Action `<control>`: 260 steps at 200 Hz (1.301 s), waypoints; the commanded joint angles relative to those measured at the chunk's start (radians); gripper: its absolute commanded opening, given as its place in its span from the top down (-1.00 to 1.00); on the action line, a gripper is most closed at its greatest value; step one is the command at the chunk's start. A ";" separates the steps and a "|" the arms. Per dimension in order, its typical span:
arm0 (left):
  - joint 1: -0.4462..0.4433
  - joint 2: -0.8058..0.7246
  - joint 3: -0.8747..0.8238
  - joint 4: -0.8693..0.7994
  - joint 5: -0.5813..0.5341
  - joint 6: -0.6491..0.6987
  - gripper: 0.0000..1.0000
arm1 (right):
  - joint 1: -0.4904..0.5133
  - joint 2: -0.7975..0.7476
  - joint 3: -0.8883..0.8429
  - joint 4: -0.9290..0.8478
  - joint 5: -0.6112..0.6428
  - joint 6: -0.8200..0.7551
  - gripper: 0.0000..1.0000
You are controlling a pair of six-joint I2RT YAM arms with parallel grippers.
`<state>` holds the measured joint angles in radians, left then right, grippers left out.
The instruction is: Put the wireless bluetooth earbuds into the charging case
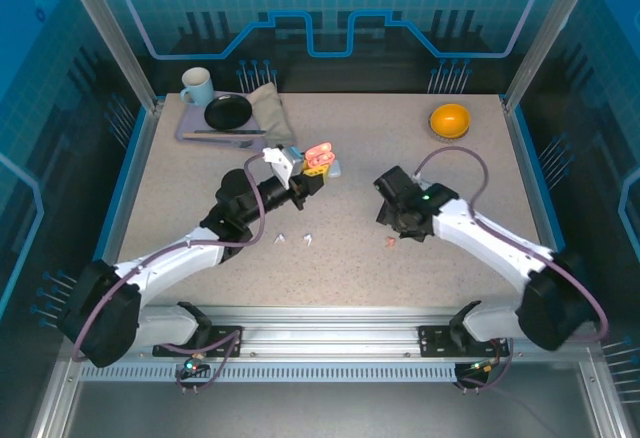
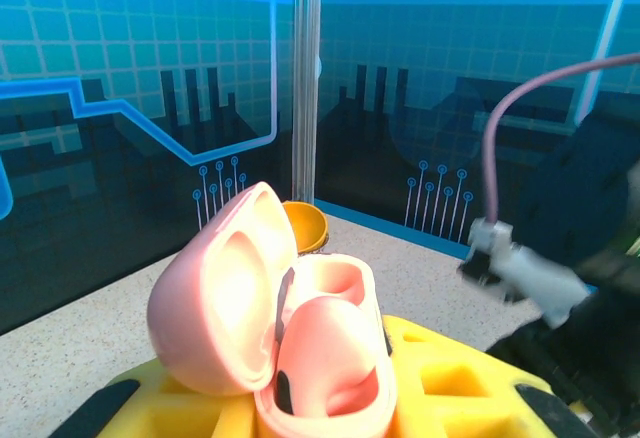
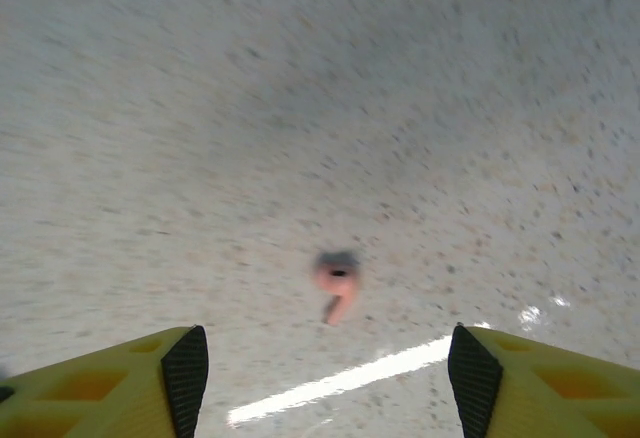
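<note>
Calls for short drop w/ R gripper [image 3: 330, 368], spread wide & empty, onto salmon-pink earbud [image 3: 337, 288] on table [image 3: 150, 108] just ahead, centred btwn fingers, stem across closing line; farther L gripper [image 1: 312, 170] clamped on open pink charging case [image 2: 320, 358].

The left gripper [image 1: 317, 163] holds an open pink charging case [image 1: 320, 150] mid-table. Nearer the arms' bases, two white earbuds [image 1: 282, 238] lie side by side on the table [image 1: 180, 193]. The right gripper [image 1: 390, 224] hangs just over a salmon-pink earbud [image 1: 390, 242]. An orange bowl [image 1: 450, 119] sits far right.
</note>
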<state>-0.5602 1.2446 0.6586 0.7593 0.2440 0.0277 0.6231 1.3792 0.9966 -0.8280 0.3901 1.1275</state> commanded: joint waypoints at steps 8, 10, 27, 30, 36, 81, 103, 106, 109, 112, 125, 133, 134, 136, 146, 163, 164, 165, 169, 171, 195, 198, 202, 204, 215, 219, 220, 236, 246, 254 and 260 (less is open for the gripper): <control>0.006 -0.046 -0.033 0.020 -0.006 0.009 1.00 | 0.029 0.132 0.076 -0.113 0.037 0.095 -0.35; 0.006 -0.048 -0.036 0.021 -0.006 0.008 1.00 | 0.030 0.142 0.079 -0.113 0.034 0.097 -0.35; 0.005 -0.058 -0.057 0.039 -0.013 0.004 1.00 | 0.050 0.212 0.110 -0.127 0.036 0.126 -0.34; 0.006 -0.059 -0.061 0.042 -0.014 0.003 1.00 | 0.051 0.222 0.113 -0.124 0.036 0.128 -0.33; 0.007 -0.063 -0.069 0.048 -0.016 0.001 1.00 | 0.056 0.236 0.118 -0.120 0.036 0.131 -0.33; 0.007 -0.090 -0.102 0.057 -0.026 -0.002 1.00 | 0.050 0.340 0.146 -0.105 0.024 0.118 -0.29; 0.007 -0.099 -0.109 0.058 -0.028 0.002 1.00 | 0.042 0.369 0.131 -0.084 0.023 0.113 -0.23; 0.007 -0.100 -0.111 0.059 -0.029 0.002 1.00 | 0.040 0.369 0.128 -0.079 0.021 0.112 -0.22; 0.006 -0.100 -0.111 0.059 -0.030 0.003 1.00 | 0.038 0.372 0.124 -0.074 0.019 0.111 -0.21; 0.006 -0.101 -0.111 0.059 -0.031 0.003 1.00 | 0.037 0.374 0.121 -0.069 0.018 0.110 -0.20; 0.007 -0.104 -0.114 0.060 -0.031 0.003 1.00 | 0.033 0.380 0.113 -0.057 0.018 0.105 -0.17; 0.007 -0.105 -0.116 0.061 -0.032 0.003 1.00 | 0.031 0.387 0.111 -0.053 0.018 0.102 -0.16; 0.007 -0.104 -0.116 0.061 -0.032 0.003 1.00 | 0.030 0.387 0.110 -0.053 0.019 0.101 -0.16; 0.007 -0.103 -0.116 0.061 -0.033 0.003 1.00 | 0.029 0.389 0.109 -0.049 0.019 0.099 -0.15; 0.008 -0.102 -0.117 0.060 -0.033 0.003 1.00 | 0.026 0.392 0.105 -0.039 0.018 0.092 -0.14; 0.008 -0.100 -0.119 0.061 -0.035 0.005 1.00 | 0.023 0.401 0.094 -0.017 0.007 0.085 -0.14; 0.007 -0.100 -0.119 0.061 -0.034 0.005 1.00 | 0.023 0.401 0.093 -0.016 0.005 0.084 -0.14; 0.008 -0.100 -0.119 0.060 -0.035 0.005 1.00 | 0.023 0.402 0.094 -0.015 0.004 0.083 -0.14; 0.007 -0.099 -0.119 0.061 -0.034 0.005 1.00 | 0.021 0.405 0.091 -0.012 0.003 0.083 -0.14; 0.007 -0.098 -0.119 0.062 -0.035 0.004 1.00 | 0.021 0.406 0.092 -0.010 0.002 0.082 -0.14; 0.008 -0.095 -0.117 0.063 -0.033 0.003 1.00 | 0.018 0.423 0.086 0.000 0.000 0.077 -0.13; 0.008 -0.094 -0.117 0.062 -0.034 0.004 1.00 | 0.018 0.424 0.085 0.001 -0.001 0.077 -0.13; 0.007 -0.093 -0.117 0.063 -0.033 0.003 1.00 | 0.017 0.426 0.082 0.003 -0.002 0.077 -0.13; 0.007 -0.094 -0.117 0.062 -0.034 0.003 1.00 | 0.016 0.427 0.081 0.003 -0.001 0.078 -0.13; 0.008 -0.092 -0.116 0.063 -0.032 0.003 1.00 | 0.014 0.430 0.075 0.007 0.000 0.079 -0.12; 0.008 -0.090 -0.116 0.060 -0.032 0.003 1.00 | 0.013 0.431 0.072 0.009 0.000 0.079 -0.11; 0.007 -0.091 -0.116 0.062 -0.033 0.003 1.00 | 0.013 0.431 0.072 0.009 0.000 0.079 -0.11; 0.008 -0.088 -0.114 0.063 -0.032 0.004 1.00 | 0.010 0.431 0.062 0.014 0.002 0.083 -0.08; 0.009 -0.088 -0.115 0.062 -0.032 0.003 1.00 | 0.005 0.427 0.057 0.016 0.002 0.081 -0.06; 0.008 -0.086 -0.114 0.062 -0.032 0.003 1.00 | 0.003 0.426 0.052 0.018 0.004 0.081 -0.05; 0.008 -0.086 -0.114 0.062 -0.033 0.002 1.00 | 0.001 0.423 0.047 0.020 0.003 0.081 -0.03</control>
<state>-0.5591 1.1622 0.5526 0.7834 0.2237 0.0269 0.6468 1.7931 1.0756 -0.8005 0.3828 1.2045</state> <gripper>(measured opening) 0.240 0.527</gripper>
